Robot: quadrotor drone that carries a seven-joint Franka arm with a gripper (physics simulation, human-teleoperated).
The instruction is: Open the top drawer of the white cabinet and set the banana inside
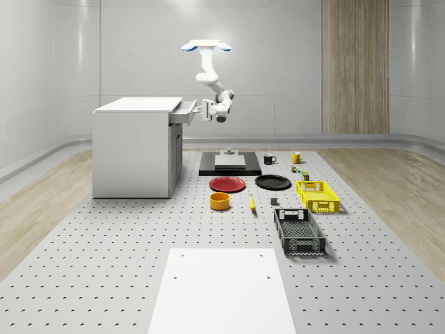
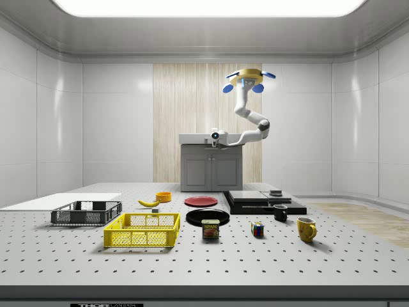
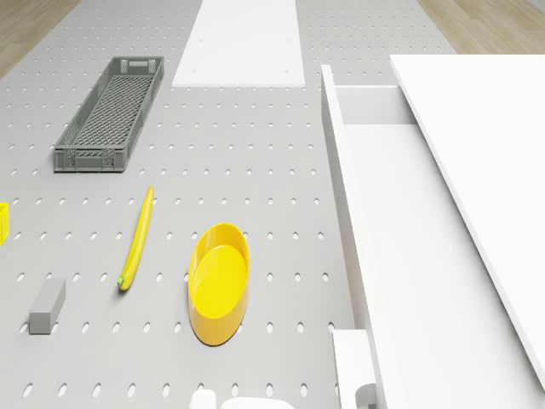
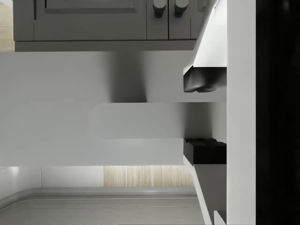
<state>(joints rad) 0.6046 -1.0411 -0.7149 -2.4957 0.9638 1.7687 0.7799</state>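
Drone (image 1: 206,46) hovers beside the cabinet (image 1: 135,146). Claw (image 1: 206,111) sits at the pulled-out top drawer (image 1: 183,113); fingers (image 4: 205,151) straddle its handle (image 4: 136,120), contact unclear. Banana (image 1: 252,203) lies on the floor well below. Can (image 2: 210,229) label reads "SPAM".

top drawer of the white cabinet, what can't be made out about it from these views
- Drawer interior, whole-scene view: the pulled-out white top drawer is seen side-on, so its wall hides what lies inside.
- Drawer depth, drone view: the cabinet's white top covers its back part.
- Handle, side view: the gripper hangs in front of it.
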